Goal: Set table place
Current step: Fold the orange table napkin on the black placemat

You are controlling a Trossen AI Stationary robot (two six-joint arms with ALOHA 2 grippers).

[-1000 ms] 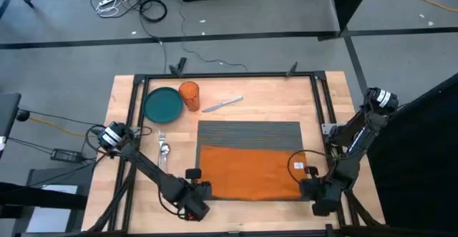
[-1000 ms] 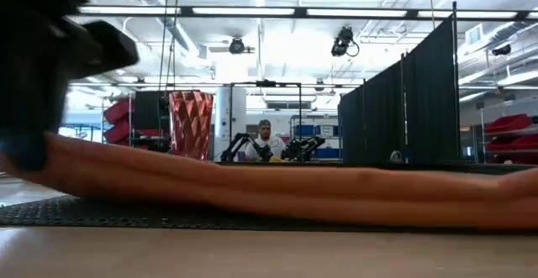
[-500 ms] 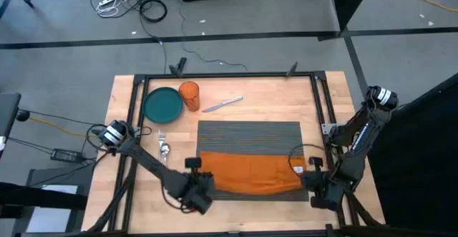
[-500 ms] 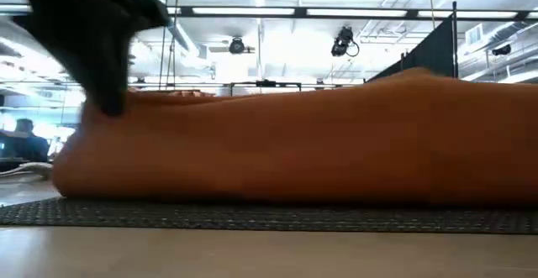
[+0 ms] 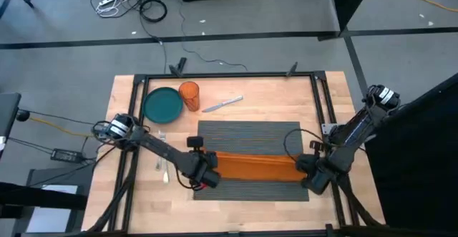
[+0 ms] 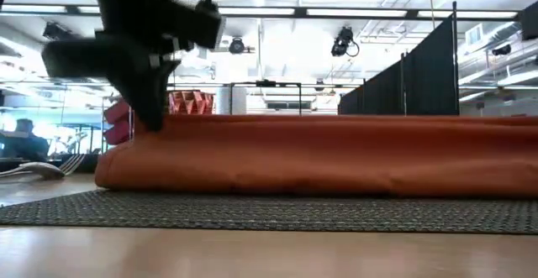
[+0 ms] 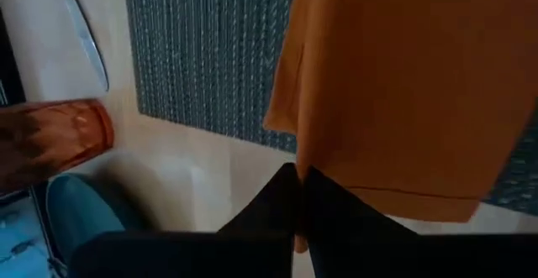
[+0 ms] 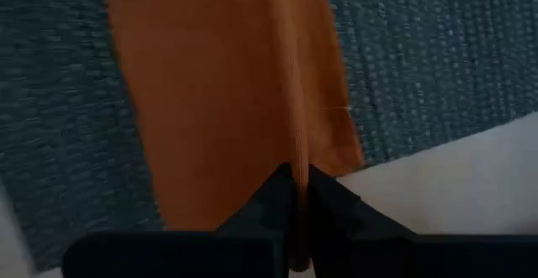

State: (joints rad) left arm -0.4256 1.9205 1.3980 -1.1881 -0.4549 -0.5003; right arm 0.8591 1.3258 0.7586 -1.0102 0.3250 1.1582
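The dark grey ribbed placemat (image 5: 250, 137) lies flat on the wooden table (image 5: 236, 86). An orange napkin (image 5: 252, 167) lies across the placemat's near half as a narrow band, its near edge raised. My left gripper (image 5: 207, 175) is shut on the napkin's left end, and my right gripper (image 5: 305, 173) is shut on its right end. In the low view the napkin (image 6: 319, 156) stands like a low wall on the placemat (image 6: 269, 212), with the left gripper (image 6: 151, 102) above its left end. My left gripper pinches the napkin's hemmed edge (image 7: 294, 156) at its left end between its two fingers, coming from above. That edge is lifted; the cloth below it rests on the placemat. One layer or several, I cannot tell. My right gripper pinches the napkin's edge (image 8: 293, 154) at its right end between its two fingers, from above. The held edge is raised and runs straight across to the other gripper, while the lower cloth lies on the placemat.
A teal plate (image 5: 163, 104), an orange cup (image 5: 189, 95) and a knife (image 5: 223, 104) sit at the far left of the table. Cutlery (image 5: 162, 167) lies left of the placemat, partly under the left arm. A black frame (image 5: 229, 76) edges the table.
Both grippers have risen and moved toward the table's far edge, carrying the napkin's near edge with them. The napkin, which lay flat over the placemat's near half, has narrowed to a band. Its far part has stayed on the placemat.
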